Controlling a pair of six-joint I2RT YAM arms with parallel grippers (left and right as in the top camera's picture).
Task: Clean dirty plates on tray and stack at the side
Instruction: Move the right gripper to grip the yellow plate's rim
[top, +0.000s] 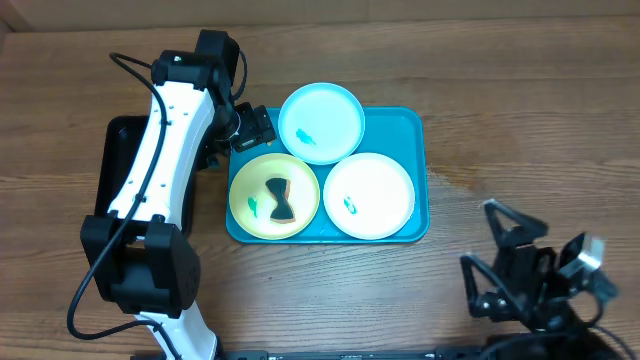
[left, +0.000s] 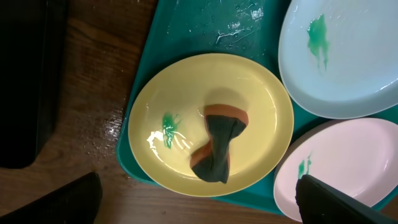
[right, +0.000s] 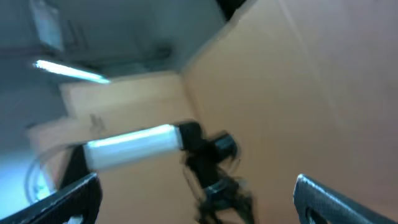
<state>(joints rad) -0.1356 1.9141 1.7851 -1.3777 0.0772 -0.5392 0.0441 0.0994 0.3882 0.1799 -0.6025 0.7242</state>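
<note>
The turquoise tray (top: 415, 160) holds three plates. The light blue plate (top: 320, 115) is at the back, the yellow-green plate (top: 250, 180) at front left, the white plate (top: 375, 190) at front right. Each has a small green smudge. A dark sponge with an orange edge (top: 280, 200) lies on the yellow-green plate. My left gripper (top: 252, 128) hovers open and empty over the tray's back left corner. In the left wrist view the sponge (left: 219, 144) lies on the yellow-green plate (left: 186, 93), between the open fingers (left: 199, 211). My right gripper (top: 512, 222) is open and empty at the front right.
A black tray (top: 110, 160) lies left of the turquoise tray, under my left arm, and shows in the left wrist view (left: 25, 81). The right wrist view is blurred and shows the room and my left arm.
</note>
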